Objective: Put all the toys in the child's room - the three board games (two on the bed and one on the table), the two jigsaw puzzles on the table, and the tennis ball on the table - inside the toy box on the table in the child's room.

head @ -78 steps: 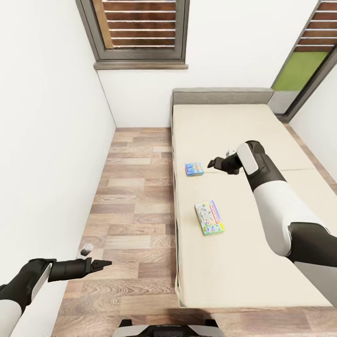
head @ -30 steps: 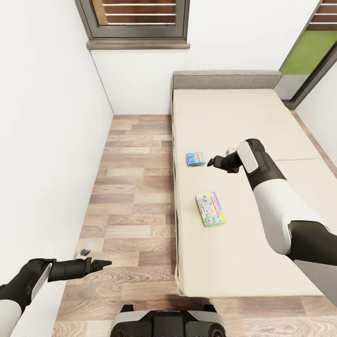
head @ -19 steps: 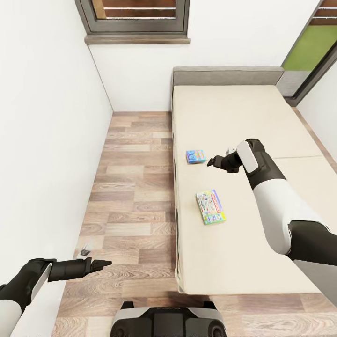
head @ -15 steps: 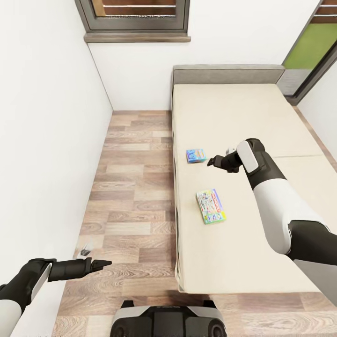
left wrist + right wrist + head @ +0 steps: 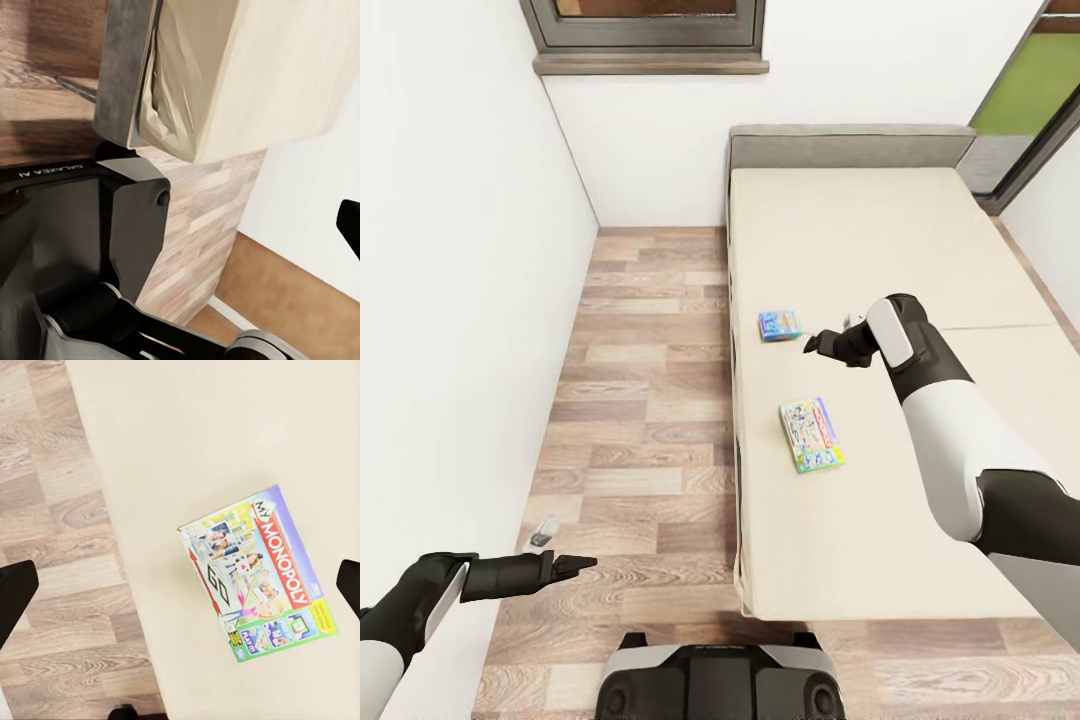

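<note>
- Two board games lie flat on the bed (image 5: 880,240) in the head view, both near its left edge beside the wood floor (image 5: 645,400).
- Farther up the mattress sits the small blue game box (image 5: 780,325), light blue with cartoon print.
- Nearer the robot lies the Monopoly box (image 5: 811,435), a thin rectangle, white and red with green and yellow at one end, set slightly askew and well apart from the blue one.
- Over the bed the right gripper (image 5: 812,345) hangs just beside the blue box, between the two games; whether its fingers are spread or together I cannot tell here.
- Above the floor near the white wall, the left gripper (image 5: 575,564) shows its fingers pressed together to a point.
- From the left wrist view, the bed's corner (image 5: 225,67) and the robot's dark base (image 5: 75,247) show; one dark fingertip (image 5: 349,225) sits at the frame's edge.
- From the right wrist view, the Monopoly box (image 5: 259,574) lies on the beige mattress, its red "MONOPOLY" lettering readable, with dark fingertips (image 5: 15,596) spread wide at opposite edges.
</note>
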Robot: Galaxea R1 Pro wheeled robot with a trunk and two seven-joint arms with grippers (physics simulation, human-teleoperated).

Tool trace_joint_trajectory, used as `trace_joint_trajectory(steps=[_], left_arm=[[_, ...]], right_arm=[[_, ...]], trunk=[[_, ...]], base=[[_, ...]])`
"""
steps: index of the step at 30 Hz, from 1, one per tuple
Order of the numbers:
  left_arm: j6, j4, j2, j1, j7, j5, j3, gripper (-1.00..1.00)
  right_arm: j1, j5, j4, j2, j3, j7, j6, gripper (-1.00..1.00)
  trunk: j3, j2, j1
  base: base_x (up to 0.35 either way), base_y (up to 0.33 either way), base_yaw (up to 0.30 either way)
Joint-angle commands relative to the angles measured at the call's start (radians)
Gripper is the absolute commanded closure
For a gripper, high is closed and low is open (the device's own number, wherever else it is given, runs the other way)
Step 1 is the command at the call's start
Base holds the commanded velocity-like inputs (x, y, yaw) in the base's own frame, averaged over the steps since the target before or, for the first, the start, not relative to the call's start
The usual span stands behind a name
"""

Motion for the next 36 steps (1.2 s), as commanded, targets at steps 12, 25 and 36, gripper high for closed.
trace_joint_trajectory(steps=[12,25,36], left_arm=[[0.01,0.0,0.001,-0.001,-0.002,0.003,0.0,-1.0],[0.01,0.0,0.001,0.0,-0.002,0.003,0.0,-1.0],[0.01,0.0,0.002,-0.001,-0.003,0.004,0.001,-1.0]], right_arm=[[-0.057,-0.011,0.059,-0.004,0.0,-0.009,0.002,-1.0],[-0.098,-0.009,0.117,-0.008,0.0,-0.011,0.002,-1.0],[-0.105,-0.008,0.129,-0.01,0.0,-0.011,0.002,-1.0]], trunk=[[-0.021,-0.002,0.0],[-0.042,-0.002,0.0],[-0.061,-0.002,0.0]], base=[[0.0,0.0,0.0],[0.0,0.0,0.0],[0.0,0.0,0.0]])
